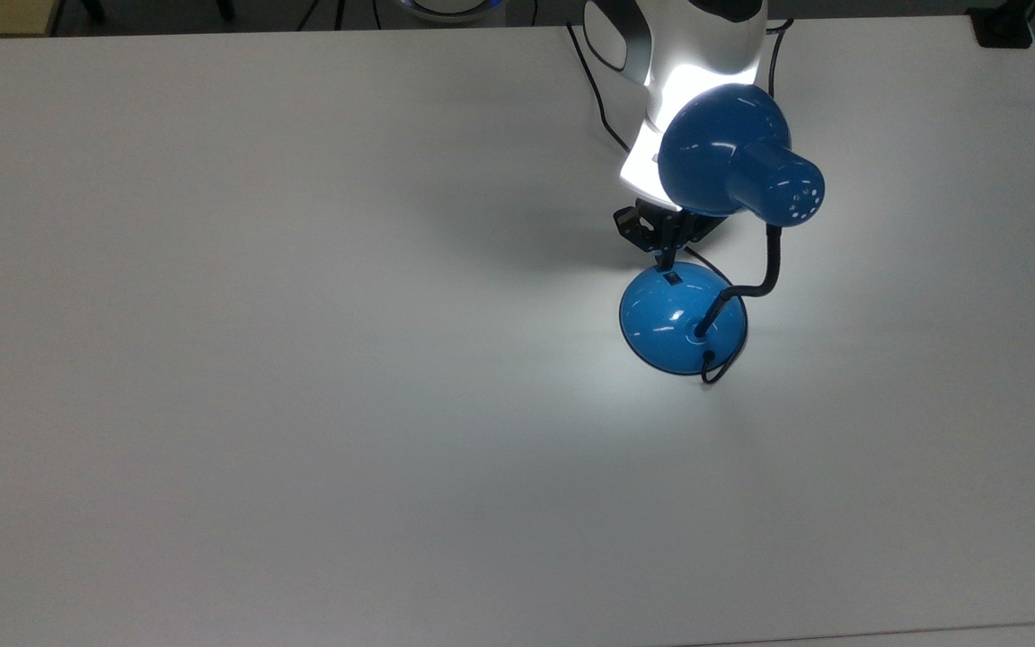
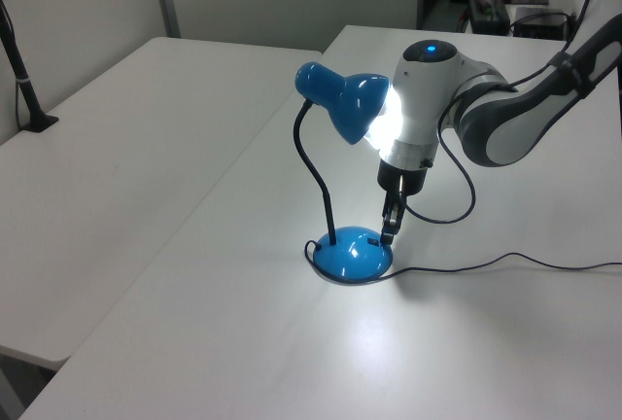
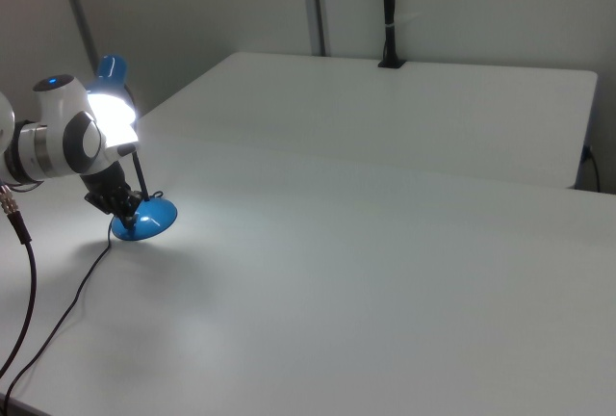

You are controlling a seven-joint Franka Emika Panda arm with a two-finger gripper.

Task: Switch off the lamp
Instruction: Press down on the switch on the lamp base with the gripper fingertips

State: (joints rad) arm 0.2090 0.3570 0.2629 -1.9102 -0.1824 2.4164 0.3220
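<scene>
The lamp (image 1: 683, 319) stands lit on the white surface (image 1: 302, 359), at two o'clock from centre in the top view. The pincer (image 2: 388, 234), fingers narrow, tips at the base's switch (image 1: 673, 277). No writing is legible.

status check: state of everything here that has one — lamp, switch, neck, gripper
lamp: on, lighting the arm and table
shade: tilted toward the arm
switch: on the base, gripper tip at or just over it; contact unclear
neck: bent, standing up from the base
gripper: pointing down at the base's edge, holding nothing
cord: slack on the table
</scene>
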